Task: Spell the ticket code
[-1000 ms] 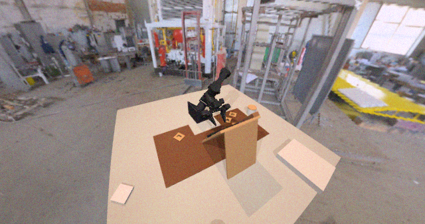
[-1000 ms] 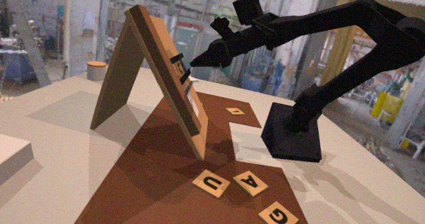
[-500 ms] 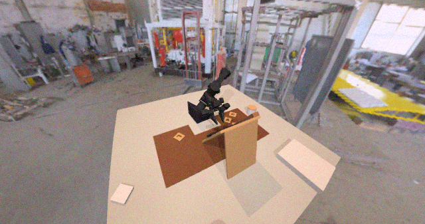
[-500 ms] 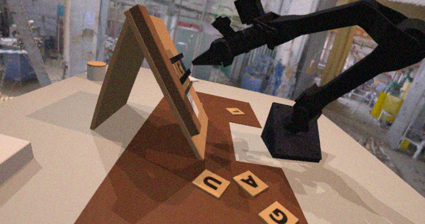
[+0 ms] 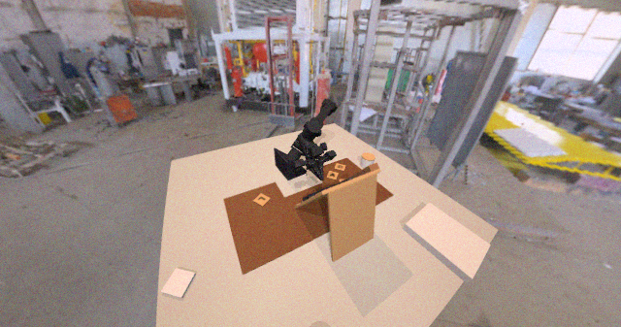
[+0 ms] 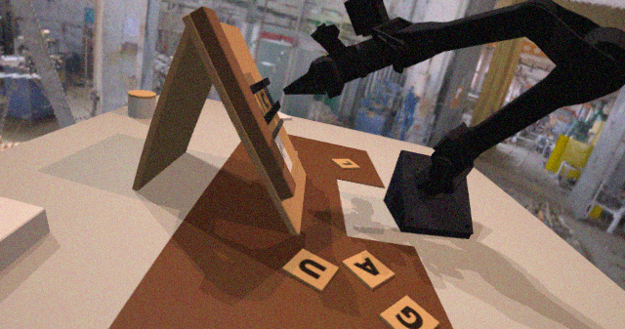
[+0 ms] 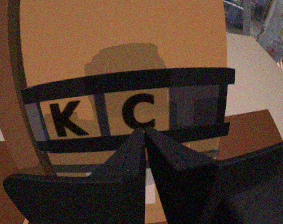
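And here we are at the leaning letter board [image 5: 352,215] [image 6: 244,124] [image 7: 127,30], with 2 tiles sitting in the black letter rail [image 6: 272,112] [image 7: 142,77]! In the wrist view, the K tile [image 7: 69,117] is at 9 o'clock of the C tile [image 7: 137,112], a narrow gap between them, and together they read K, C from left to right. A dark stretch of rail lies at 3 o'clock of the C.

The gripper [image 5: 321,178] [image 6: 285,92] [image 7: 144,133] has its 2 fingertips together with nothing between them! In the wrist view they point to 12 o'clock, overlapping the rail's lower strip just under the C; from the exterior side they stand just off the board's face.

Down on the brown mat [image 5: 272,230] [image 6: 234,275], 4 loose tiles lie flat. In the exterior view, the U tile [image 6: 311,269] is nearest the board's foot, the A tile [image 5: 332,175] [image 6: 368,269] lies at its 3 o'clock, and the G tile [image 5: 340,167] [image 6: 409,314] lies at about 4 o'clock. The 4th tile [image 5: 261,199] [image 6: 346,163] is well apart, at about 1 o'clock of the U; its letter is too small to call. The orange-topped canister [image 5: 368,160] [image 6: 142,104] stands upright on the counter [image 5: 194,211] [image 6: 93,129], behind the board at 10 o'clock!
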Controlling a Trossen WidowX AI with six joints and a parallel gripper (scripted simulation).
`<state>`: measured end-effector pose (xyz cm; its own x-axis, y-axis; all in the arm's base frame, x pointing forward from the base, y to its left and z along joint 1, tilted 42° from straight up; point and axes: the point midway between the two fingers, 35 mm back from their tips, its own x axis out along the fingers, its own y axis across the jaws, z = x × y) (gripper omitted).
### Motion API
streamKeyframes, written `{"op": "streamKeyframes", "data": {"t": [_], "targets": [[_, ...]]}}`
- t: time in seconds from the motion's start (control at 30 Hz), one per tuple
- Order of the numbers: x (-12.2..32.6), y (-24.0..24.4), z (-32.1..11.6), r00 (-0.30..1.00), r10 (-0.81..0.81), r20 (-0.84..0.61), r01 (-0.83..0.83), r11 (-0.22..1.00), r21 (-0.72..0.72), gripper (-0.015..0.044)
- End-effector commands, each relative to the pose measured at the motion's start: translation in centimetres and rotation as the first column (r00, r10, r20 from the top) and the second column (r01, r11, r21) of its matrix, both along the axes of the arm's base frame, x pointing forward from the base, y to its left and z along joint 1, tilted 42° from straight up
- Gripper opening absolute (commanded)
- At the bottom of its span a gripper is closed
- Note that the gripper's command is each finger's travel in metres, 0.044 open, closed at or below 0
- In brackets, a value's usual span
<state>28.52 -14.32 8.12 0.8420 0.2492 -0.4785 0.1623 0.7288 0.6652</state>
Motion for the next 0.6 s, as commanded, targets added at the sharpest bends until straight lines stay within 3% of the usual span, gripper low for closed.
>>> {"op": "streamKeyframes", "data": {"t": [0.0,0.27,0.57], "targets": [[0.0,0.0,0.0,1.000,0.000,0.000,0.000,1.000,0.000,0.0000],[1.0,-1.5,-1.2,0.988,0.066,-0.140,-0.070,0.997,-0.025,0.0000],[2.1,-3.2,-2.0,0.895,0.271,-0.355,-0.261,0.962,0.077,0.0000]]}}
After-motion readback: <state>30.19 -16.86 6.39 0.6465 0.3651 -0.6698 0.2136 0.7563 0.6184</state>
